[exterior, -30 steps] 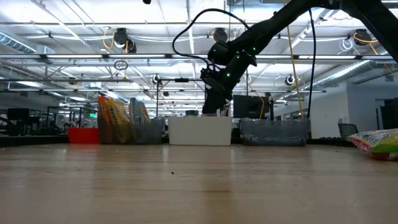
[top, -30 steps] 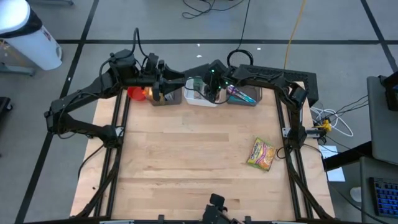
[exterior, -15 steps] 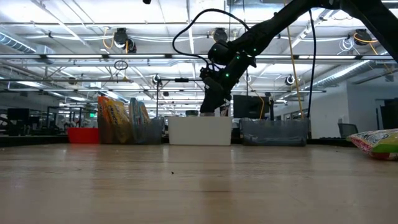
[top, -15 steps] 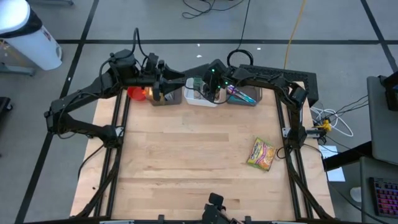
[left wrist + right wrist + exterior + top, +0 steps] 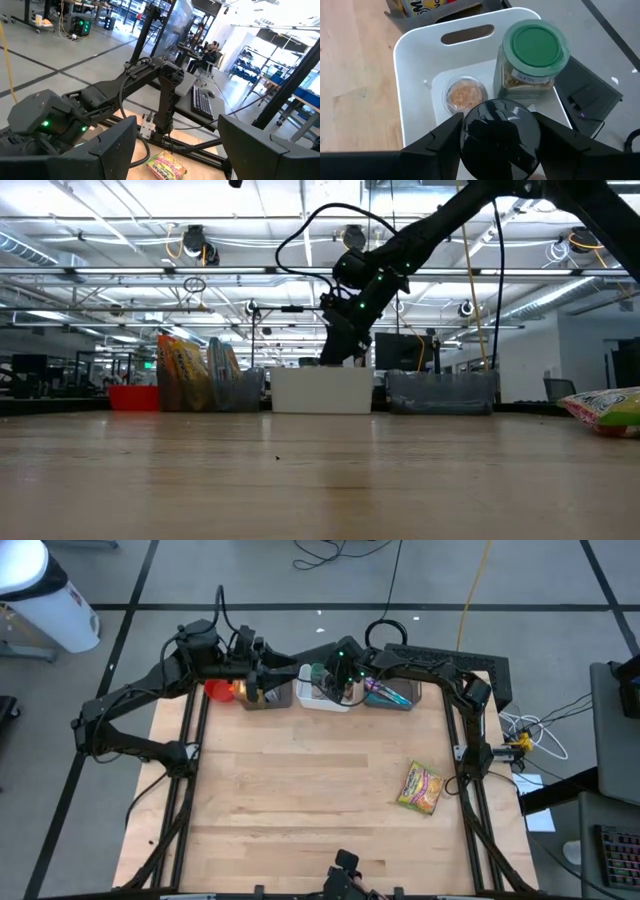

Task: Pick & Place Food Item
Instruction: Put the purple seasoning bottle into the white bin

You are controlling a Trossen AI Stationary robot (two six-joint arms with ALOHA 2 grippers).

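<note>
My right gripper (image 5: 335, 687) hangs over the white bin (image 5: 312, 700) at the table's far edge, shut on a dark round thing (image 5: 500, 131). In the bin stand a green-lidded jar (image 5: 534, 56) and a small clear cup of brown bits (image 5: 466, 95). My left gripper (image 5: 262, 688) waits open and empty over the grey bin (image 5: 270, 698) to the left. A yellow-green food packet (image 5: 420, 787) lies flat on the table at the right. My right gripper pinches the dark round thing between its two fingers (image 5: 445, 136), one on each opposite side (image 5: 468, 134). The fingers point down from above. The thing sits over the bin's right part; whether it rests on the bin's floor cannot be told.
A red bowl (image 5: 218, 691) stands at the far left. The left grey bin holds upright snack bags (image 5: 182, 372). Another grey bin (image 5: 392, 693) with colourful packets stands right of the white bin. The wooden table (image 5: 300, 790) lies in front of the bins.
My right gripper has hardly moved over the white bin, still shut on the dark round thing.
</note>
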